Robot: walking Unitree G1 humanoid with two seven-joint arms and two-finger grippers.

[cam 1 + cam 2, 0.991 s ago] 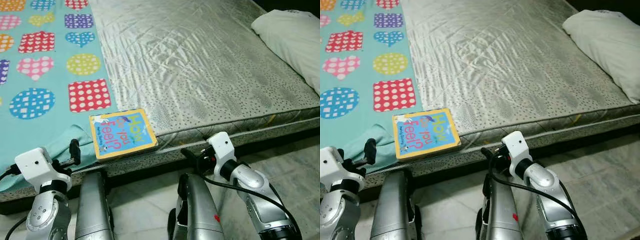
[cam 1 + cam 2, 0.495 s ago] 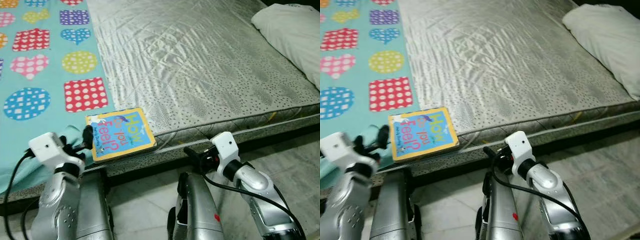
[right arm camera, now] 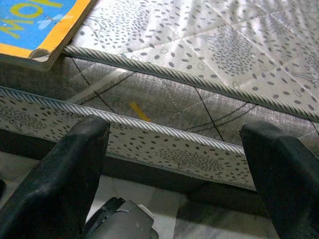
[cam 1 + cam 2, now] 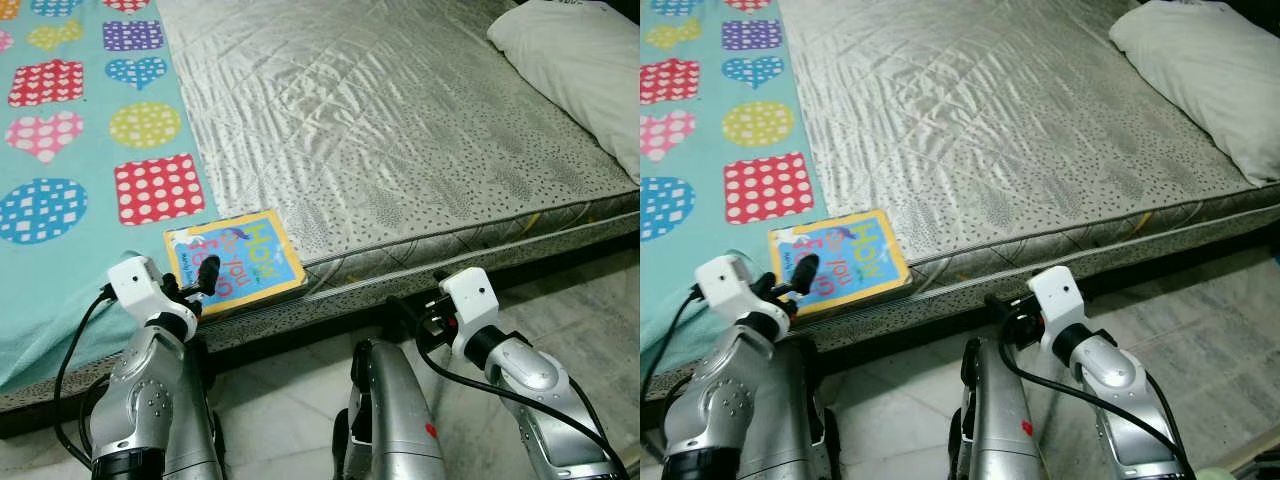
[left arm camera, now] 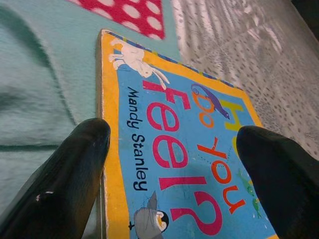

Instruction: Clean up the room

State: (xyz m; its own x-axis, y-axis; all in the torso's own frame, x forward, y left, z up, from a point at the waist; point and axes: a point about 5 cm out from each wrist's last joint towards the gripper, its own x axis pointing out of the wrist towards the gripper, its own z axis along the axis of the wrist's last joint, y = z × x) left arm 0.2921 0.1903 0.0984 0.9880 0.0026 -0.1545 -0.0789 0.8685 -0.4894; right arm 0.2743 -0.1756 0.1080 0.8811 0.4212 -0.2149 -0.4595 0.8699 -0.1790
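Observation:
A blue board book with a yellow border (image 4: 238, 262) lies flat at the near edge of the mattress (image 4: 400, 130), partly on a teal blanket (image 4: 60, 250). Its cover (image 5: 189, 164) reads "How Do You Feel?". My left gripper (image 4: 203, 275) hovers open just over the book's near end, and its fingers (image 5: 65, 184) straddle the cover without closing on it. My right gripper (image 4: 408, 312) is open below the mattress edge, facing the bed's side panel (image 3: 164, 144). A corner of the book (image 3: 40, 30) lies off to one side of it.
A white pillow (image 4: 580, 70) rests at the far right of the mattress. The teal blanket with dotted hearts and squares covers the left part of the bed. Pale tiled floor (image 4: 590, 300) runs in front of the bed.
My left arm has swung right and forward, from beside the blanket to over the book's near end. The camera view has shifted slightly. The right arm has drifted a little right.

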